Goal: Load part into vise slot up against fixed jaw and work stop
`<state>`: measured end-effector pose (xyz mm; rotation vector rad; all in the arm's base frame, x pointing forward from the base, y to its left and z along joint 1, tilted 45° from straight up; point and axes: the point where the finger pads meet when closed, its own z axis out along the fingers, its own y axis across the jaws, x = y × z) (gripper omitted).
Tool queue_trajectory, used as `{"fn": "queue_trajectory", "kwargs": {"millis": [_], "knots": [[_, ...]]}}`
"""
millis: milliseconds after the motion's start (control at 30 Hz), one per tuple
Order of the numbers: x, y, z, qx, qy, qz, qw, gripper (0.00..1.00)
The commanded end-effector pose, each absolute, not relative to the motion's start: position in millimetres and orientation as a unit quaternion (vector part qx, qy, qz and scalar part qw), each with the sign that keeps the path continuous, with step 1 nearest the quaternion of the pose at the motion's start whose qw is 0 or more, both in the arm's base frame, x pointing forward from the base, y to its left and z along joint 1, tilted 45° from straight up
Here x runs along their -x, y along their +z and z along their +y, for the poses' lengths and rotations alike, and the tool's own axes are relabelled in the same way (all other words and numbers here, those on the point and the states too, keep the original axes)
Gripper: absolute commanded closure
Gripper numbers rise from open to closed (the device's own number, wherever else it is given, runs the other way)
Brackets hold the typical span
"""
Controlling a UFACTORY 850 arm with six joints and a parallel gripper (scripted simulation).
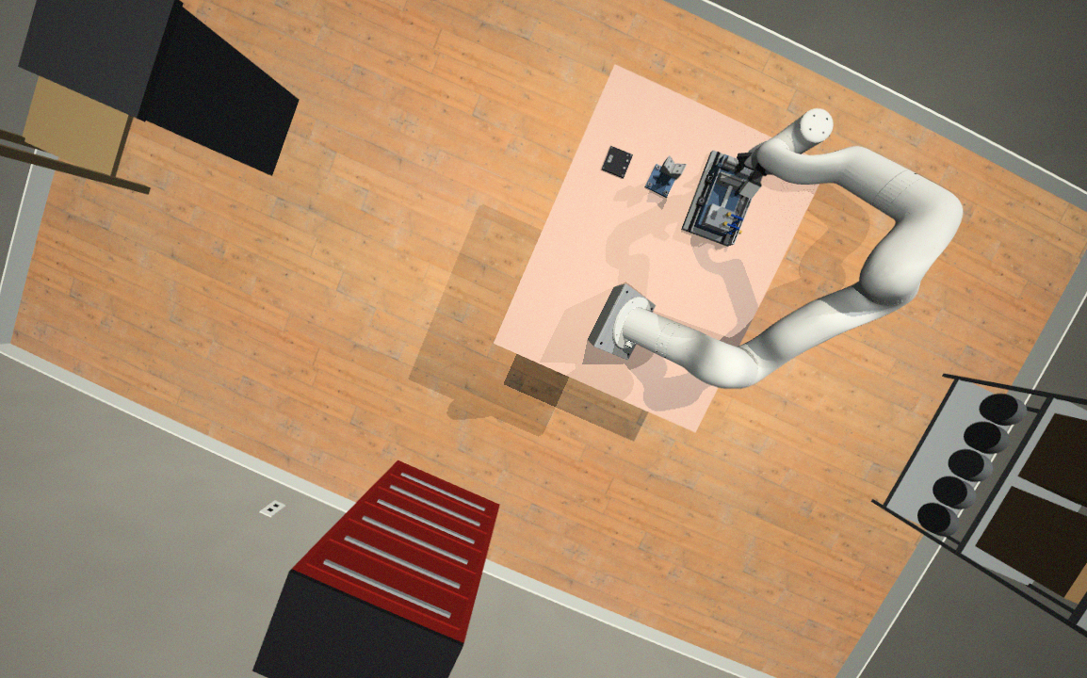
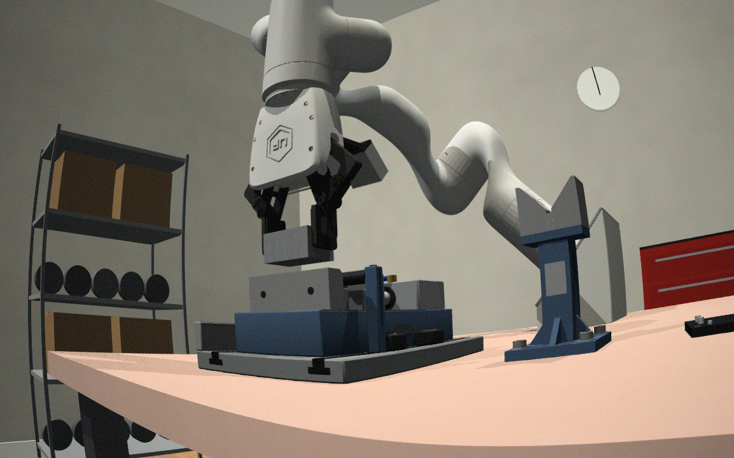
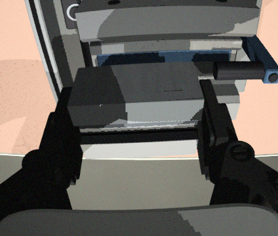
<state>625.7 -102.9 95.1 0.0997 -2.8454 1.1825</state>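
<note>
My gripper (image 2: 296, 236) is shut on the grey part (image 2: 289, 245), held by its two ends a short way above the vise (image 2: 324, 316). In the wrist view the part (image 3: 136, 98) lies level between the black fingers, above the near jaw (image 3: 135, 149) and the gap between the jaws. The dark work stop rod (image 3: 240, 71) points in from the right on a blue bracket. I cannot see the slot on the part. In the top view the gripper (image 1: 737, 172) is over the vise (image 1: 716, 198).
The blue V-block (image 2: 554, 273) stands to the right of the vise in the exterior view, and to its left in the top view (image 1: 665, 177). The black infeed plate (image 2: 728, 322) lies at the far right of the table, with nothing on it (image 1: 616, 161). The arm's base (image 1: 619, 322) is bolted to the table.
</note>
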Motion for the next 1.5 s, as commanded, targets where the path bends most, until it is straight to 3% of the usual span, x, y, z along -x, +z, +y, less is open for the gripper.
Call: {"fn": "queue_trajectory", "kwargs": {"millis": [0, 1467], "knots": [[-626.4, 94.1, -104.0, -0.032, 0.383, -0.923, 0.028, 1.00], [-626.2, 88.8, -109.4, -0.032, 0.383, -0.923, 0.028, 1.00]]}}
